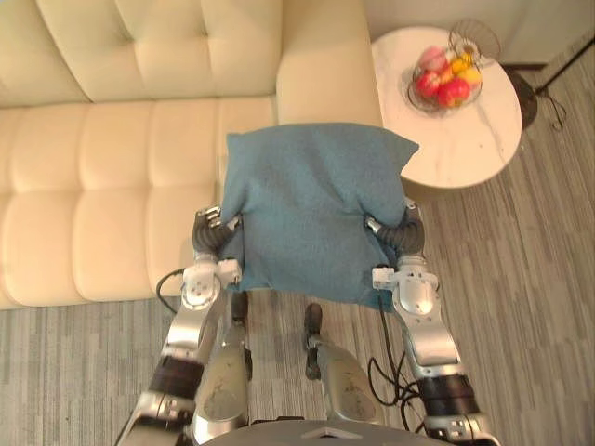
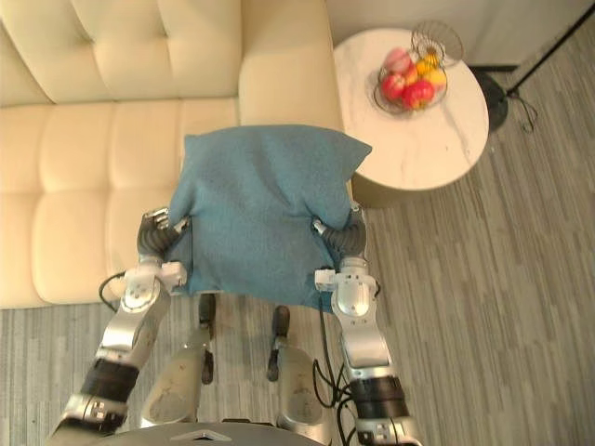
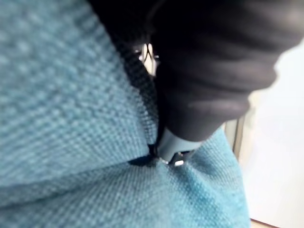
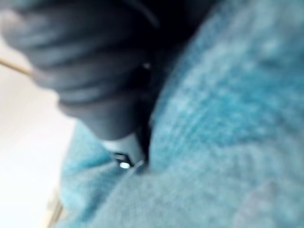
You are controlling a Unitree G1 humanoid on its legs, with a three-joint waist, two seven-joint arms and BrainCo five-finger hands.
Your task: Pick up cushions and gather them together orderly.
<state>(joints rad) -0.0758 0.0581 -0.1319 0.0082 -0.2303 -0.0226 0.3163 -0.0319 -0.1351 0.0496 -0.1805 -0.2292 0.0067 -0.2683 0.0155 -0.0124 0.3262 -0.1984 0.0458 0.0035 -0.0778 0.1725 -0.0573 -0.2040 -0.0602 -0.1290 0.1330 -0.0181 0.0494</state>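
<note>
The blue cushion [image 1: 311,209] is held up in front of the cream sofa [image 1: 102,186], between the left robot hand [image 1: 208,236] and the right robot hand [image 1: 400,236] at its 2 sides. Each robot hand is clamped on the fabric, with its dark cover still in view. Beside the sofa, a wire fruit basket [image 1: 444,82] stands on the round tabletop [image 1: 469,144].

left hand [image 1: 212,234] and right hand [image 1: 398,238] half hidden by cushion [image 1: 311,209], sofa [image 1: 93,186] cropped

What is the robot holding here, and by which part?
The blue cushion, between the left hand at its left edge and the right hand at its right edge; the grip itself is partly hidden.
</note>
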